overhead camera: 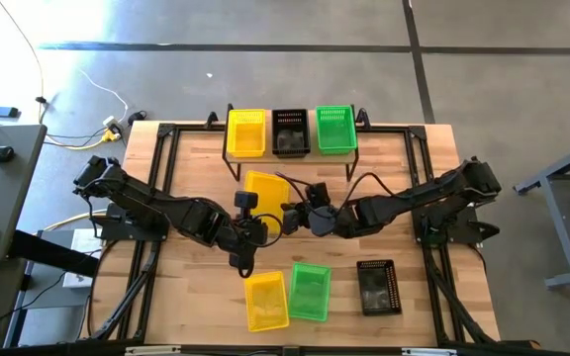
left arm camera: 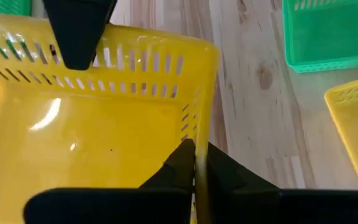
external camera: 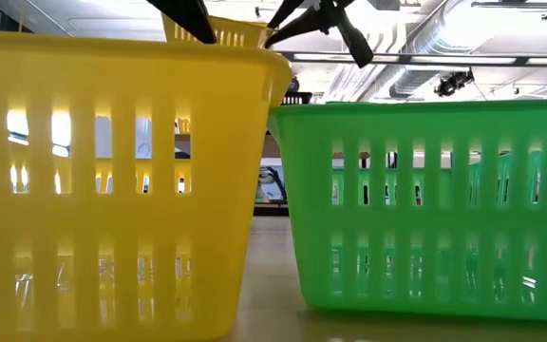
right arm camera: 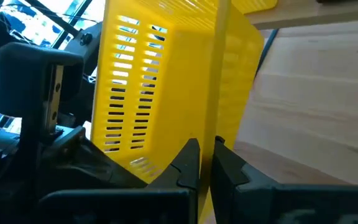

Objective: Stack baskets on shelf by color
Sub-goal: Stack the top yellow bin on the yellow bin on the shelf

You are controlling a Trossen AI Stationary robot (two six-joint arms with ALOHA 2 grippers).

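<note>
Seen from above, a yellow basket (overhead camera: 266,190) is held up over the centre of the wooden surface (overhead camera: 186,287), tilted, with both arms meeting at it. The left hand (overhead camera: 243,220) reaches in from nine o'clock and is pinching the basket's rim; in its wrist view the two dark fingers (left arm camera: 182,163) are pressed together on the thin yellow wall (left arm camera: 194,180). The right hand (overhead camera: 300,213) comes in from three o'clock and is likewise pressed onto a rim of the same basket (right arm camera: 166,81), its fingers (right arm camera: 191,163) closed on the yellow edge.

At twelve o'clock stands the shelf (overhead camera: 356,150), carrying three baskets in a row: a yellow one (overhead camera: 245,133), a black one (overhead camera: 290,133) and a green one (overhead camera: 335,129). How many are nested in each place cannot be told.

Toward six o'clock three more baskets lie on the surface: another yellow one (overhead camera: 265,301), touching or just beside a green one (overhead camera: 310,291), and a black one (overhead camera: 376,287) apart, nearer five o'clock.

The table-level view is filled by the near yellow (external camera: 112,180) and green (external camera: 425,209) baskets side by side, with the held basket's rim (external camera: 231,30) and dark arm parts above them.
</note>
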